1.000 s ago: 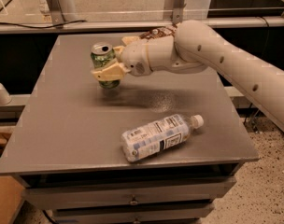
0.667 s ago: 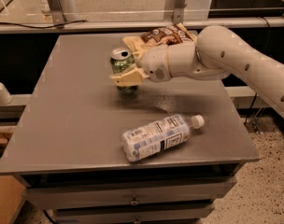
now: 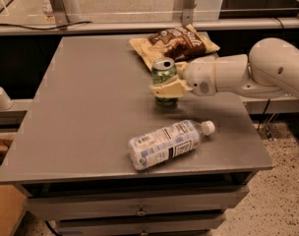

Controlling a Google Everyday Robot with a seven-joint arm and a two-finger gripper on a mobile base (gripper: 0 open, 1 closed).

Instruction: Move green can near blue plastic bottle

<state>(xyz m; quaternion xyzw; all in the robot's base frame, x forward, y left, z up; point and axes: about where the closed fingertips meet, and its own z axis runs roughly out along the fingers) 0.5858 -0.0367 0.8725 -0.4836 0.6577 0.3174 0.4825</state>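
Grey bench (image 3: 90,107), frame centre: the tool (image 3: 166,89) is clamped around the upright green can (image 3: 163,73), near the lying blue plastic bottle (image 3: 166,144). A tilted release could topple the can against the bottle.

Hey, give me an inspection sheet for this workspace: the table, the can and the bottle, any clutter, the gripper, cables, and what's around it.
Surface: grey table, flat top, drawers under the front edge.
Job's things: green can upright, right of centre; blue plastic bottle lying on its side near the front edge, cap pointing right, apart from the can.
Clutter: snack bag lying flat at the back edge, behind the can.
Grippers: gripper reaching in from the right, shut on the green can.
Cables: black cable on the metal rail behind the table, to the left.
Surroundings: metal rail behind the table; speckled floor on the right.
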